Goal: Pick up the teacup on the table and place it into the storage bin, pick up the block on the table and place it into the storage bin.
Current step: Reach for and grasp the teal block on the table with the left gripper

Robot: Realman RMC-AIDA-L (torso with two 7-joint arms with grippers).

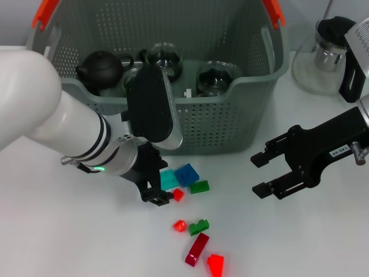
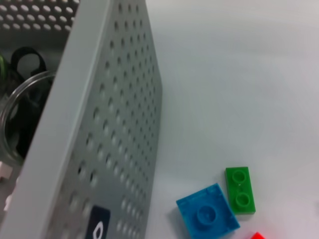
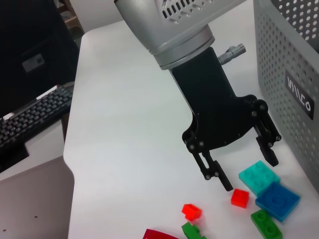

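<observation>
Left gripper point(image 3: 251, 174) (fingers spread) hovers over teal block point(image 3: 258, 177); right gripper point(image 1: 259, 173) waits, also spread.

The storage bin point(image 1: 230, 124) stands as a wall just behind the blocks, so no way is open from that side. The left gripper point(image 3: 244, 172) hangs with its fingers spread over the turquoise block, and the small red block, the blue block point(image 3: 277, 200) and the green block point(image 3: 265, 222) lie close beside it, almost touching. The right gripper point(image 1: 260, 174), fingers apart, hovers over bare table point(image 1: 300, 242) well to the right. Inside the bin, the dark teapot point(image 1: 100, 70) and the glass cups point(image 1: 216, 78) fill the near part.
</observation>
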